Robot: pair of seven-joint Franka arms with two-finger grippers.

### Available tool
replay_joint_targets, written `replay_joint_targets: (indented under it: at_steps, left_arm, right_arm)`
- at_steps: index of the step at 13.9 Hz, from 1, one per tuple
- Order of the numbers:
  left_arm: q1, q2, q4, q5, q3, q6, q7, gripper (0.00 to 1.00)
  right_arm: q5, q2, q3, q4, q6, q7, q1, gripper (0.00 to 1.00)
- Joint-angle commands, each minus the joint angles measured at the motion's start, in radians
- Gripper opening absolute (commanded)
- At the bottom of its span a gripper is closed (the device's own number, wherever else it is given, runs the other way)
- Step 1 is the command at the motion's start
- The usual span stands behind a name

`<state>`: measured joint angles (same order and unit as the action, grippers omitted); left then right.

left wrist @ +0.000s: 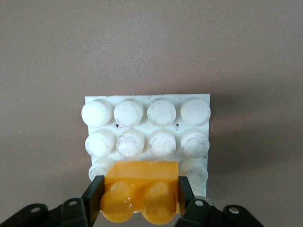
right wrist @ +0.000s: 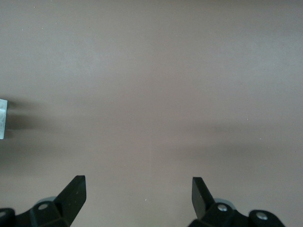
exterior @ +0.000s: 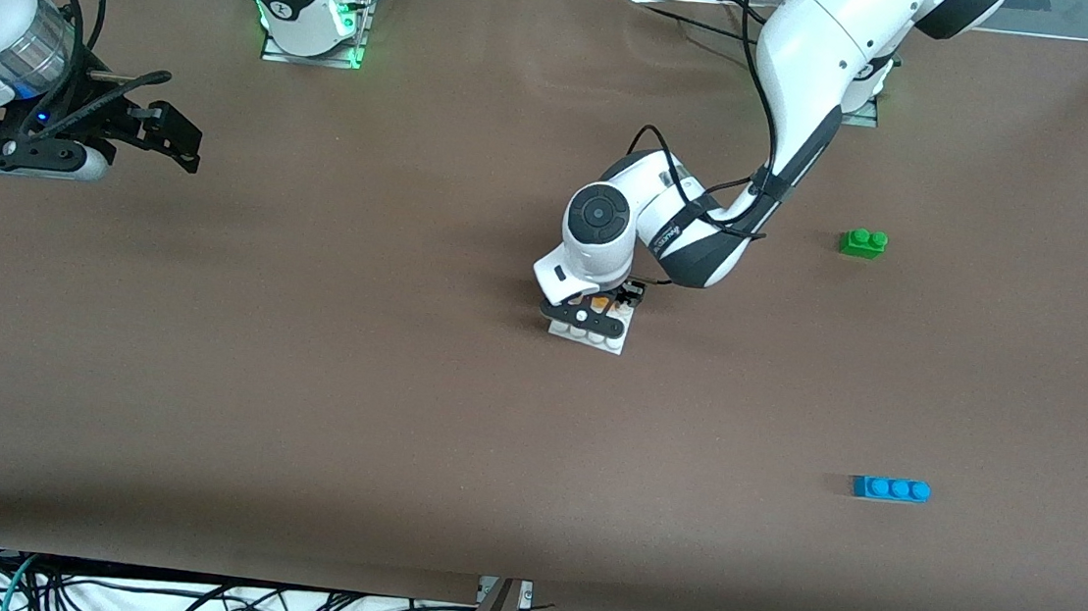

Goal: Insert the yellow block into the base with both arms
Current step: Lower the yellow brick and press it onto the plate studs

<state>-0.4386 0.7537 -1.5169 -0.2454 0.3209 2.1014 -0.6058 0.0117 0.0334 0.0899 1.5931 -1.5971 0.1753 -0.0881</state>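
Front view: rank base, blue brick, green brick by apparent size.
1. Base, though the left end effector hides much of it.
2. Blue brick.
3. Green brick.

Three bricks: one yellow block [left wrist: 140, 191], one green brick [exterior: 863, 242], one blue brick [exterior: 891, 489]; one base [left wrist: 147, 127]; two arms.

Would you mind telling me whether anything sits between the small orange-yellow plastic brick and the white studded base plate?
Nothing visible does. The left gripper is shut on the orange-yellow two-stud brick right over the flat white studded base plate; the studs beside it are bare. The right gripper waits open over the right arm's end of the table.
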Motion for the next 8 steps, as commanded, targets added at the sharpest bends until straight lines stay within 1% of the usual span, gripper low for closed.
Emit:
replay_joint_targets:
  at_steps: [1, 2, 3, 8]
  left_arm:
    - [-0.009, -0.007, -0.011, -0.025, -0.008, 0.009, 0.003, 0.71]
    - [-0.009, -0.007, -0.011, -0.025, -0.008, 0.009, 0.001, 0.80]
    - [-0.009, -0.007, -0.011, -0.025, -0.008, 0.009, -0.006, 1.00]
    - [-0.002, -0.016, -0.011, -0.023, -0.006, -0.003, -0.003, 1.00]
  right_arm:
    - [0.010, 0.008, 0.007, -0.021, 0.006, -0.005, 0.011, 0.99]
    - [0.010, 0.008, 0.007, -0.021, 0.006, -0.005, 0.011, 0.99]
    - [0.010, 0.008, 0.007, -0.021, 0.006, -0.005, 0.011, 0.99]
    - [0.008, 0.008, 0.007, -0.024, 0.005, -0.005, 0.014, 0.99]
